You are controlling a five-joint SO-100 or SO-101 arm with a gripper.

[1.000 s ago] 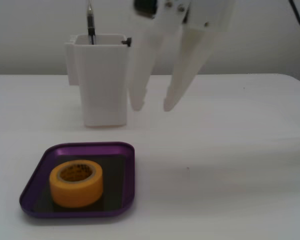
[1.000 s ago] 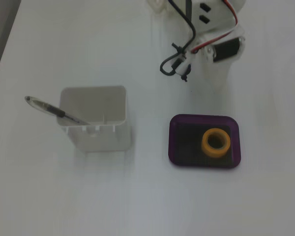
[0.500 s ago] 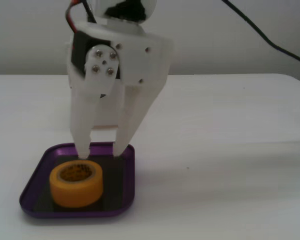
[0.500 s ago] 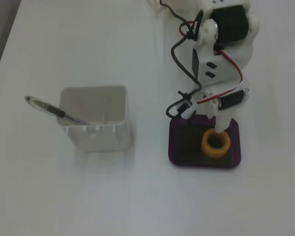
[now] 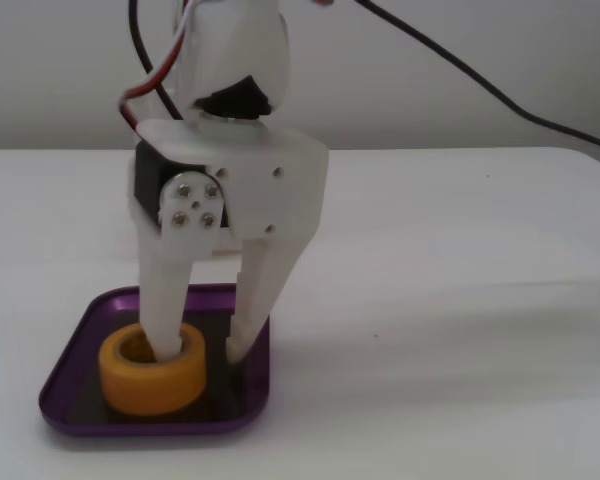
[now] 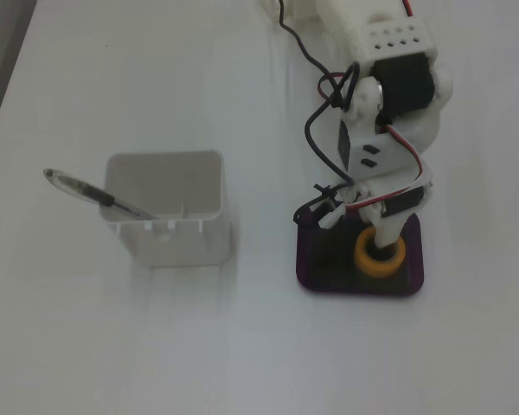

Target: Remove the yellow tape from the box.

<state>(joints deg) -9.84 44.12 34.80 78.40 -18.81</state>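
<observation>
The yellow tape [image 5: 152,378] lies flat in the left part of the purple box [image 5: 72,352] in a fixed view looking level across the table. My white gripper [image 5: 202,350] points straight down into the box. One finger [image 5: 165,320] reaches into the roll's hollow core. The other finger [image 5: 248,320] stands on the box's dark bottom to the right of the roll, a small gap away from it. The jaws are open around the roll's wall. In a fixed view from above, the tape [image 6: 389,264], the box [image 6: 316,272] and the gripper [image 6: 363,245] show under the arm.
A tall white square container [image 6: 169,216] stands on the white table left of the box, with a pen [image 6: 91,194] leaning out of it. Black and red cables [image 6: 316,138] hang beside the arm.
</observation>
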